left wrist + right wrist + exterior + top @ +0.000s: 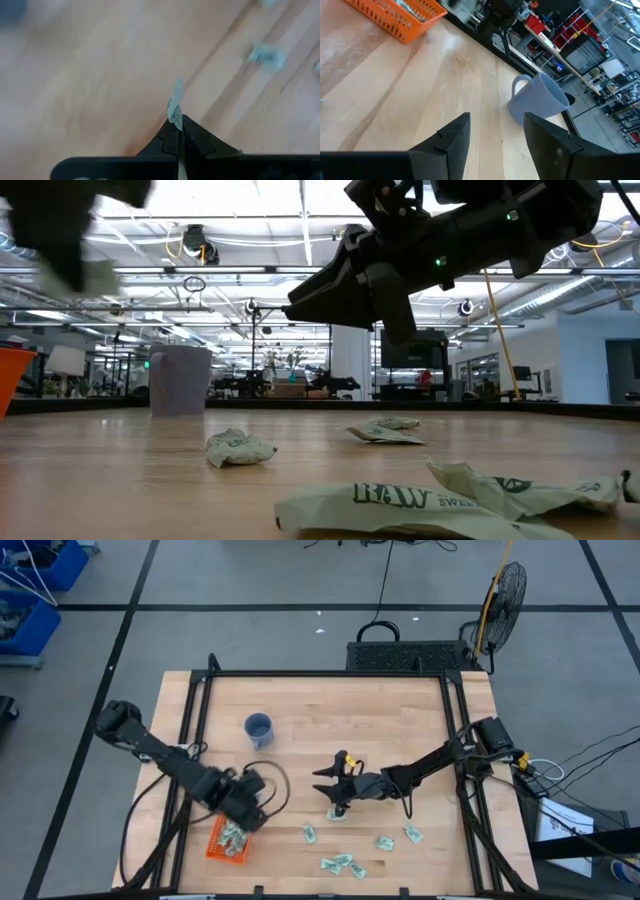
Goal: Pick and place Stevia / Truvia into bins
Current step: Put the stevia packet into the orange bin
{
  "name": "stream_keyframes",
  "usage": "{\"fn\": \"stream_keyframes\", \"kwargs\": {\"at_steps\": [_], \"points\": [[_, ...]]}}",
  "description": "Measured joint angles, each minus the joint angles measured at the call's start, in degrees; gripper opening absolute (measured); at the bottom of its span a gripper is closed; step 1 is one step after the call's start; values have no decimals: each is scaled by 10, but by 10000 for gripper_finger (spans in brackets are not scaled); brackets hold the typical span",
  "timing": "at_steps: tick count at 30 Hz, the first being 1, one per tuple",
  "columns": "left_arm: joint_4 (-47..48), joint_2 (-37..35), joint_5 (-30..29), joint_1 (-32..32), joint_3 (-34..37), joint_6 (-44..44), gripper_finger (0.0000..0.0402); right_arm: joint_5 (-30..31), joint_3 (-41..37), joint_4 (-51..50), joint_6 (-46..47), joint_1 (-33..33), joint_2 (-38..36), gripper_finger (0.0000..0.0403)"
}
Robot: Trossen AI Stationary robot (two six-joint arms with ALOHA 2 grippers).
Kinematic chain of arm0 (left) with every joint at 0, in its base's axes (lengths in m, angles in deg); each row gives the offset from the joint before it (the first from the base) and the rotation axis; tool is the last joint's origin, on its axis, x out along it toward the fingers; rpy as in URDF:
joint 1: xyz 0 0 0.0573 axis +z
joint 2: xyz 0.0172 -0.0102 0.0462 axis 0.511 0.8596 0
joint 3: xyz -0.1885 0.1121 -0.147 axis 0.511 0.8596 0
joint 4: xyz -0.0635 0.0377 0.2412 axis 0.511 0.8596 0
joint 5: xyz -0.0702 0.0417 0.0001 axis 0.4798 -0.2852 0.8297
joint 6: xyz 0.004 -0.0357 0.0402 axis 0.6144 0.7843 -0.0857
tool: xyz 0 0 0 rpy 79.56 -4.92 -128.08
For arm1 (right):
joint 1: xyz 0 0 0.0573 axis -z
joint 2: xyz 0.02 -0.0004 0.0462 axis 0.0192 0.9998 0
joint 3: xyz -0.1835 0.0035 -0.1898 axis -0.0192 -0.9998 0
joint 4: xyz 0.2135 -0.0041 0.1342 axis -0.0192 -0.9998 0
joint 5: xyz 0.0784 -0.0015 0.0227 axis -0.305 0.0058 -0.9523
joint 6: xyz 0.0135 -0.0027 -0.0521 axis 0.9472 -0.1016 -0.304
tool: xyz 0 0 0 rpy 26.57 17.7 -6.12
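Note:
Several pale green and white sachets lie flat on the wooden table near its near edge, among them one, one and a pair. The orange mesh basket stands near the near-left corner with sachets inside it. My left gripper hovers just beyond the basket's far end, shut on one sachet. My right gripper is open and held above the table at its middle, over a sachet. In the right wrist view its fingers frame bare wood. My left gripper pinches a single sachet between its two fingertips by one end. The sachet stands edge-on and sticks out past the tips. It is lifted clear of the table; in the low view it shows as a pale blur high above the wood.
A blue-grey cup stands upright on the far-left part of the table, also seen in the right wrist view. Black frame rails run along the table's left and right sides. Bare wood lies between cup and sachets.

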Motion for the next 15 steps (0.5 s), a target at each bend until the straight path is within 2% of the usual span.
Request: {"fn": "stream_keyframes", "kwargs": {"at_steps": [8, 15], "points": [[9, 24, 57, -132, 0, 200, 5, 0, 0, 0, -31, 15, 0, 174], [-48, 59, 105, -208, 1, 307, 28, -2, 0, 21, -59, 27, 0, 174]]}}
